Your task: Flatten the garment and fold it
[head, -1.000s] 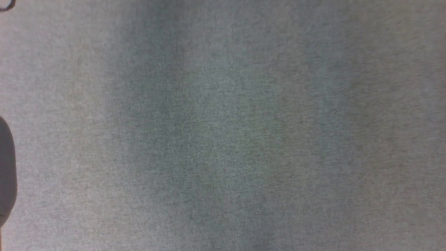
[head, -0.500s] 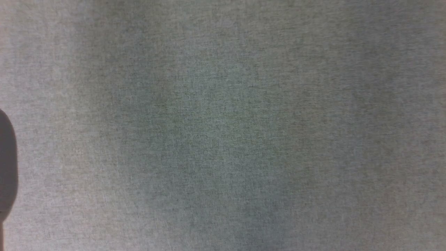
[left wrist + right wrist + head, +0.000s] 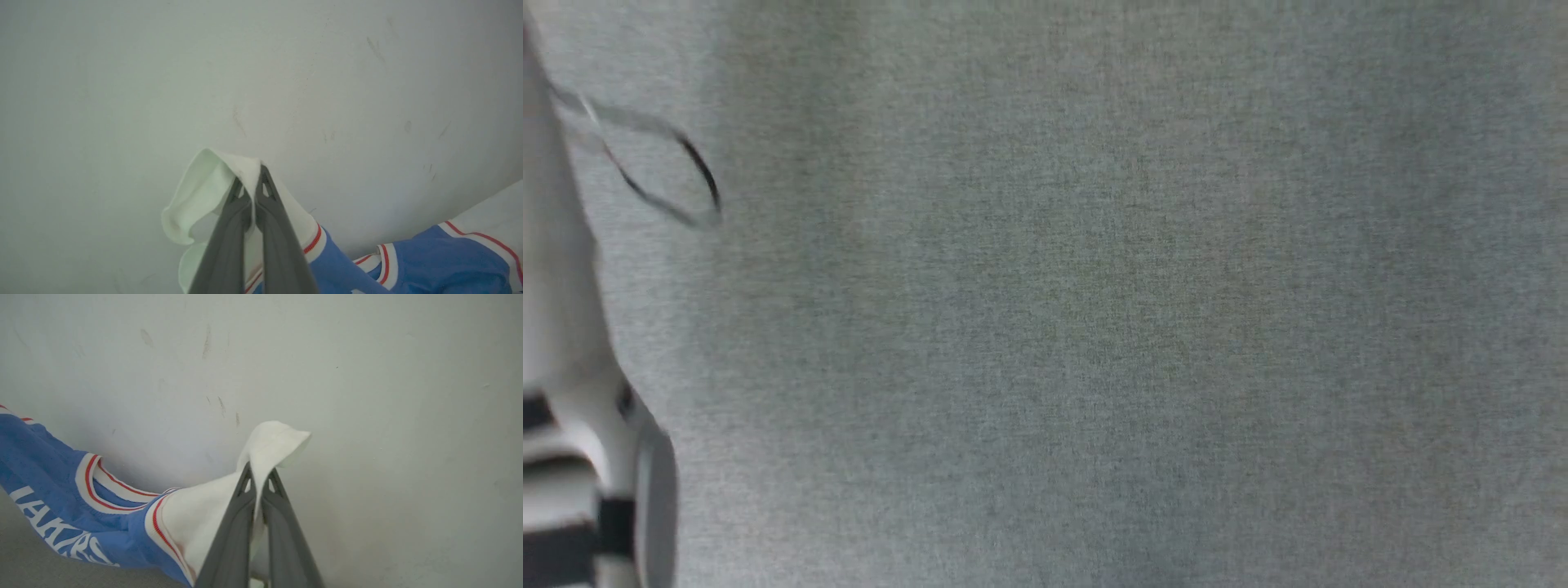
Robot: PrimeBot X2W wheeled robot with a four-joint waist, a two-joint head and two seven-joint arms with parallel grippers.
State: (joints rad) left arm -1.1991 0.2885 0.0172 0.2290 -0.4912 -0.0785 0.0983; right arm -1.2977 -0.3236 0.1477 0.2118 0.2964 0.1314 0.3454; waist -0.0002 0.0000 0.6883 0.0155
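In the left wrist view, my left gripper [image 3: 250,175] is shut on a white sleeve end [image 3: 196,196] of the garment [image 3: 441,261], which is blue with red-and-white trim. The sleeve cloth folds over the fingertips, and the blue body trails off to the lower right. The right wrist view has my right gripper [image 3: 258,471] shut on the other white sleeve end [image 3: 278,441]. From there the garment [image 3: 49,465] hangs away to the left, with its striped collar and white lettering showing.
A pale, scuffed surface [image 3: 286,81] lies behind both sleeves. The head view looks onto grey woven cloth [image 3: 1094,327], with a pale forearm [image 3: 564,327] and a thin cable loop [image 3: 686,171] at its left edge.
In the head view, the dark rounded shape at the left edge has moved lower and a little to the right. A blurred pale forearm with a cable loop has come in there.
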